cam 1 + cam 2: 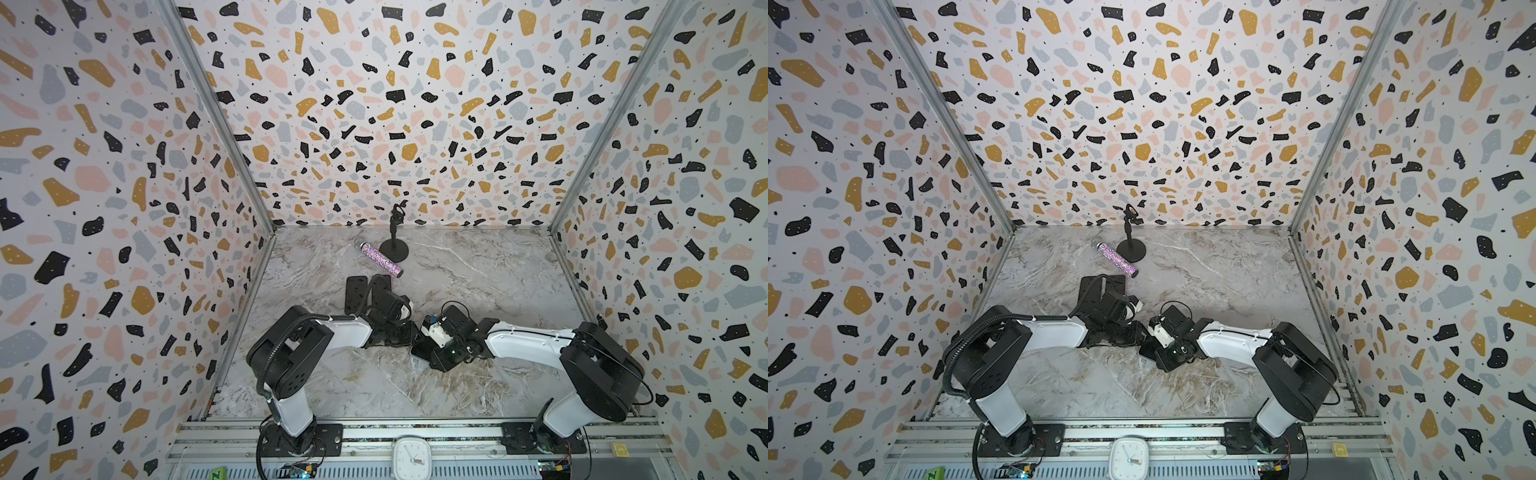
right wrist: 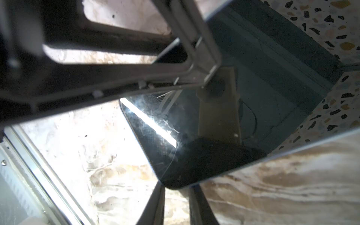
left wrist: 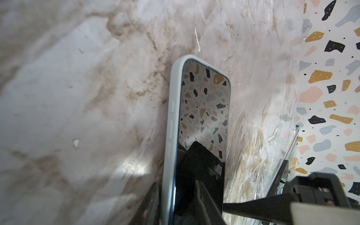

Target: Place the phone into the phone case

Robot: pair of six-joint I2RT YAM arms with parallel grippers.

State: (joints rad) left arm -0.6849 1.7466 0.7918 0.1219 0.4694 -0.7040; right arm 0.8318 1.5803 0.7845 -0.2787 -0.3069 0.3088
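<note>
Your left gripper (image 3: pixel 175 187) clamps the phone (image 3: pixel 202 109), with the phone case (image 3: pixel 172 109) around its free end. Your right gripper (image 2: pixel 176 190) has narrow jaws flanking a phone corner; you cannot tell whether they grip.

Glittery purple cylinder (image 1: pixel 380 259) lying on marble tabletop (image 1: pixel 478 270), just beside black round-based stand (image 1: pixel 394 250); white clock (image 1: pixel 411 457) on front rail.

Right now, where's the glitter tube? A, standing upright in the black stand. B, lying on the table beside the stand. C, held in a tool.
B: the tube lies on its side on the table, right next to the stand.
</note>
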